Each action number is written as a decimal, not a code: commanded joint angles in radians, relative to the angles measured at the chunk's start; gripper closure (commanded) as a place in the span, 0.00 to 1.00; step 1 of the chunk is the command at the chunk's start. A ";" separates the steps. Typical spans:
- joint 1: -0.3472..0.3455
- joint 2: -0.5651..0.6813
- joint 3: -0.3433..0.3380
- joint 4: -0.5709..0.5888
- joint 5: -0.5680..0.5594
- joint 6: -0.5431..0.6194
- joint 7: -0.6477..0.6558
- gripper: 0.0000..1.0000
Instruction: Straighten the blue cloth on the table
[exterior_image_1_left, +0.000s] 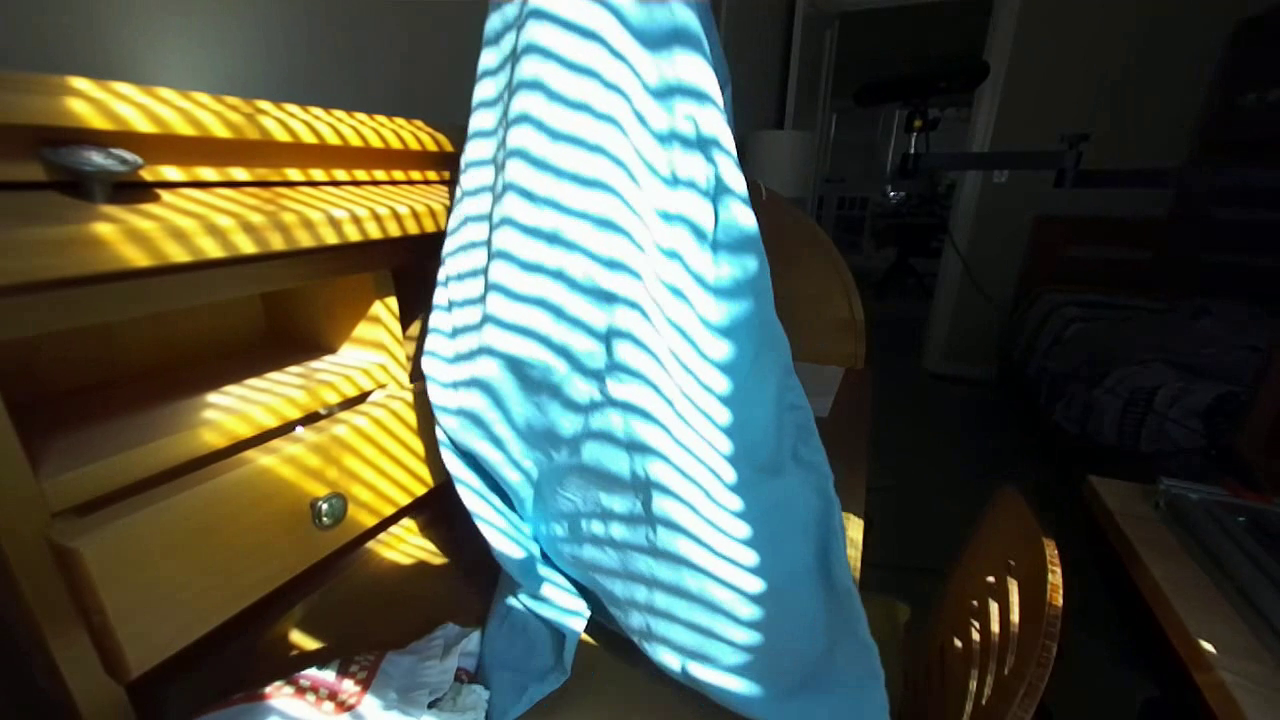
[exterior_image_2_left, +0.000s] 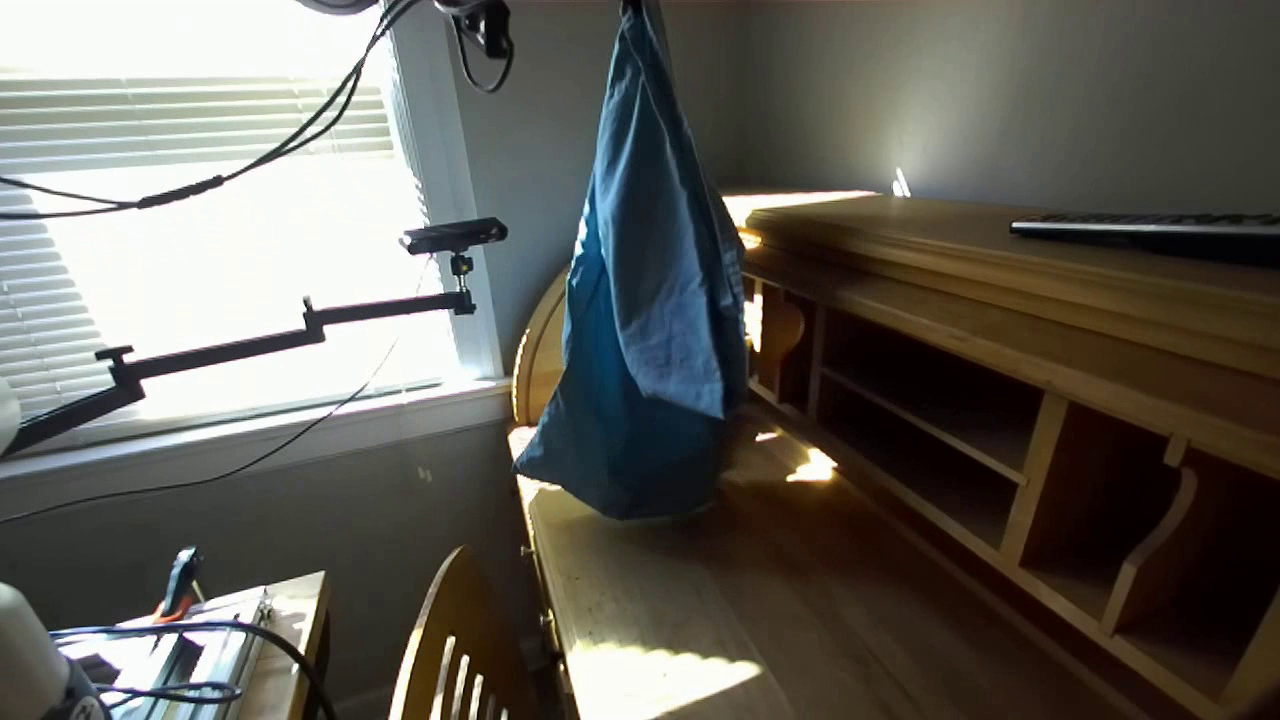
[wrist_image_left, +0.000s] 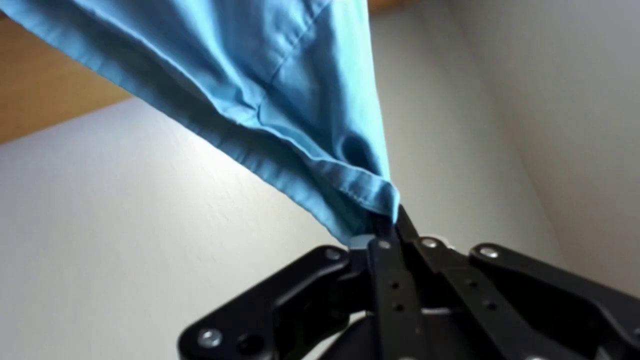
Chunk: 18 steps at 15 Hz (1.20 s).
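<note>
Gripper (wrist_image_left: 392, 225) tight on blue cloth (wrist_image_left: 295, 105)

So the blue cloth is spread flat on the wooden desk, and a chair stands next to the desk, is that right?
Not quite: the blue cloth isn't spread flat. The wrist view shows it pinched in the gripper, and both exterior views show it hanging down in folds. The chair does stand next to the wooden desk.

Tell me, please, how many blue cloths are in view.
1: the blue cloth hangs from the end effector over the wooden desk; all three views show it. Its folds might hide another.
</note>
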 joint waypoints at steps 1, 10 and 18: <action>-0.036 -0.032 0.032 0.067 -0.025 0.066 0.029 0.99; 0.467 0.104 -0.317 0.103 -0.020 0.388 -0.443 0.99; 0.827 0.073 -0.750 -0.249 -0.540 0.666 -0.011 0.99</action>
